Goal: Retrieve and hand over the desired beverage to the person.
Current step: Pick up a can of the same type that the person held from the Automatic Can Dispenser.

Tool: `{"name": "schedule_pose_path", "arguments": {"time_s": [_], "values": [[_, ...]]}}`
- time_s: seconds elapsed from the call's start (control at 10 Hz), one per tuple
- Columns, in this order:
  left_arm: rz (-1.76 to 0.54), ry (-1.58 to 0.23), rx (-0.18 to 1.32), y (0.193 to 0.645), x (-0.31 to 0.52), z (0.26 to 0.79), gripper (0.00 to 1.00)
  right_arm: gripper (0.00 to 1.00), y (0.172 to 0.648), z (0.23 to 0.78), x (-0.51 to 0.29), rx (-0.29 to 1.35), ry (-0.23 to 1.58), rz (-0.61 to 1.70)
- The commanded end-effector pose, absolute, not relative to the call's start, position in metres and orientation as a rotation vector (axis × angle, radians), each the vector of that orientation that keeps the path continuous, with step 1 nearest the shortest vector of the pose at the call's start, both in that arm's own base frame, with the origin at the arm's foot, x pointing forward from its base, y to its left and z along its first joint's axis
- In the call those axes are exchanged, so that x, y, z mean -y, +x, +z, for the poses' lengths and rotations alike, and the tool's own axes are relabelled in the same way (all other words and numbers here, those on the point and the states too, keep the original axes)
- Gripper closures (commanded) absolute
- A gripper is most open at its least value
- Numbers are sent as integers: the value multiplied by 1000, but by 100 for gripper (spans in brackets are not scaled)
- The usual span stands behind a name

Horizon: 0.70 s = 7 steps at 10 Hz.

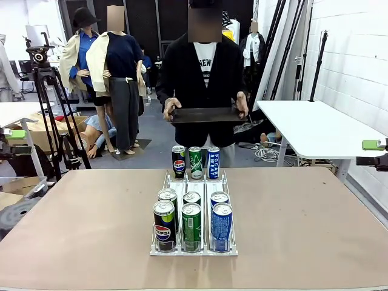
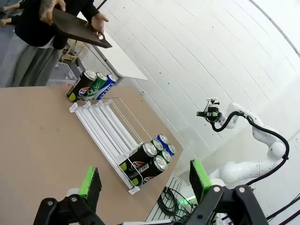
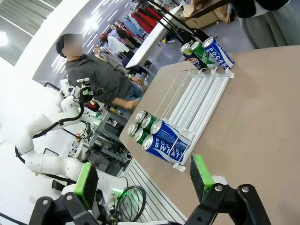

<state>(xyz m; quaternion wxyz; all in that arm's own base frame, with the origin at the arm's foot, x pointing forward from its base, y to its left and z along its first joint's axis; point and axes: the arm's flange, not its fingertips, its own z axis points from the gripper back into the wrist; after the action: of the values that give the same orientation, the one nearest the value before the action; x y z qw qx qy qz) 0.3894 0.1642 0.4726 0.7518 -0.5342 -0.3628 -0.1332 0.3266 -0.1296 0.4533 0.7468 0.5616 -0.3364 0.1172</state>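
A white wire rack (image 1: 159, 252) stands mid-table with three lanes of cans. At its near end are black Pepsi cans (image 1: 164, 225), green cans (image 1: 191, 225) and blue Pocari Sweat cans (image 1: 222, 225). One can of each kind stands at the far end (image 1: 195, 161). The person (image 1: 205, 66) stands across the table, both hands on a dark tray (image 1: 203, 114). My left gripper (image 1: 17, 142) hangs open at the left edge, far from the rack. My right gripper (image 1: 371, 153) is open at the right edge. The wrist views show each open gripper (image 2: 145, 180) (image 3: 144, 178) above the table, with nothing between the fingers.
The brown table (image 1: 303, 224) is bare around the rack. A white table (image 1: 315, 127) stands behind on the right, and a camera tripod (image 1: 45, 91) and cardboard boxes (image 1: 42, 130) on the left. The other arm (image 2: 248, 126) shows far off in the left wrist view.
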Motion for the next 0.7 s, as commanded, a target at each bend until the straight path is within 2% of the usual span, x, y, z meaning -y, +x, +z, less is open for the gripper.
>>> {"name": "schedule_pose_path", "arguments": {"time_s": [0.0,0.6], "values": [[-288,-1158,798,389,-166,473,0,0,329,453,128,763,1243,266],[-288,-1158,798,389,-166,473,0,0,329,453,128,763,1243,266]]}}
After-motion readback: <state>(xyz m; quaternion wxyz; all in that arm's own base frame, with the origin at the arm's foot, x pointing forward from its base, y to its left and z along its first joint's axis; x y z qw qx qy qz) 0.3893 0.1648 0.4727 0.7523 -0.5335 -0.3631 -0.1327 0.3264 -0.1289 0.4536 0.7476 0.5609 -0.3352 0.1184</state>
